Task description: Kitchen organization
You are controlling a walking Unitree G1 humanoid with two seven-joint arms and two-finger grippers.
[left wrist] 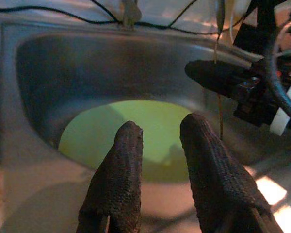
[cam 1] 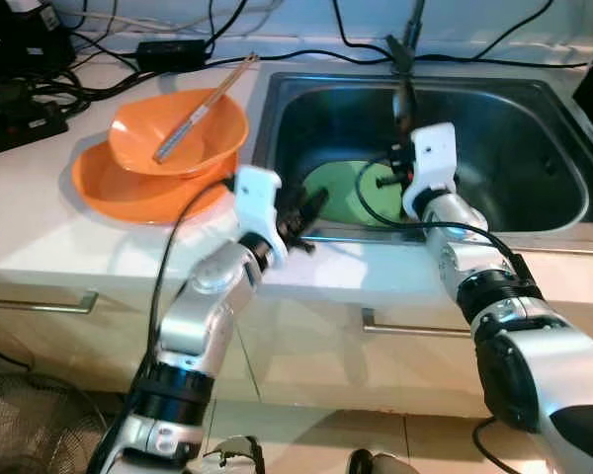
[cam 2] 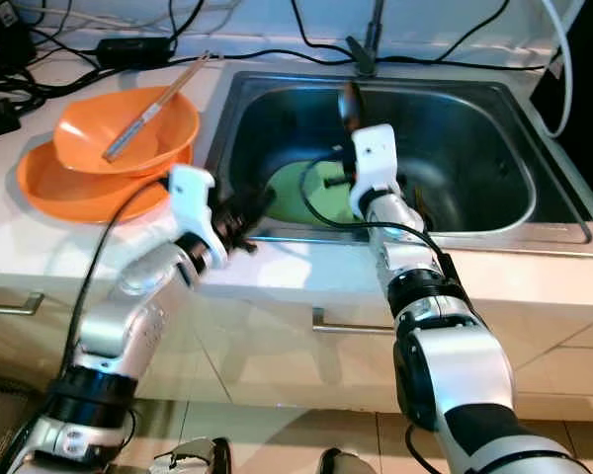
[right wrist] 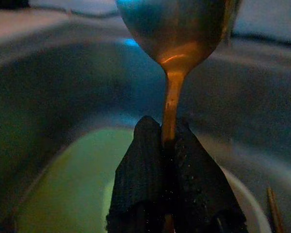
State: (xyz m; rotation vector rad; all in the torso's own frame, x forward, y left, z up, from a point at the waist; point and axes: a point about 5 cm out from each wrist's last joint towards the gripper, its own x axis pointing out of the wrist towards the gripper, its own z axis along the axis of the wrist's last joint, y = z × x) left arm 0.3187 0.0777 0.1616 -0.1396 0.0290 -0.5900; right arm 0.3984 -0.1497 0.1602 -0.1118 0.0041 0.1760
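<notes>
Silver robot arms filling lower frame. Stainless steel sink [cam 1: 534,148] occupying upper right, round green plate [cam 1: 341,188] lying on its floor at centre. Stacked orange bowls [cam 1: 148,168] with wooden chopsticks [cam 1: 203,109] sitting upper left. Right gripper [right wrist: 167,141] hovering over plate, fingers clamped on metal spoon [right wrist: 172,24]. Left gripper [left wrist: 160,145] waiting at sink's front rim, fingers apart, empty. Risk: thin handle pivoting in pinch, spoon dropping onto plate.

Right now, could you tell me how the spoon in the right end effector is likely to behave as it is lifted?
The spoon looks like polished metal, so probably stiff and fairly light. The right end effector pinches only its narrow handle, bowl up, so it may pivot or slip. If dropped, it would likely land on the green plate in the sink.
</notes>
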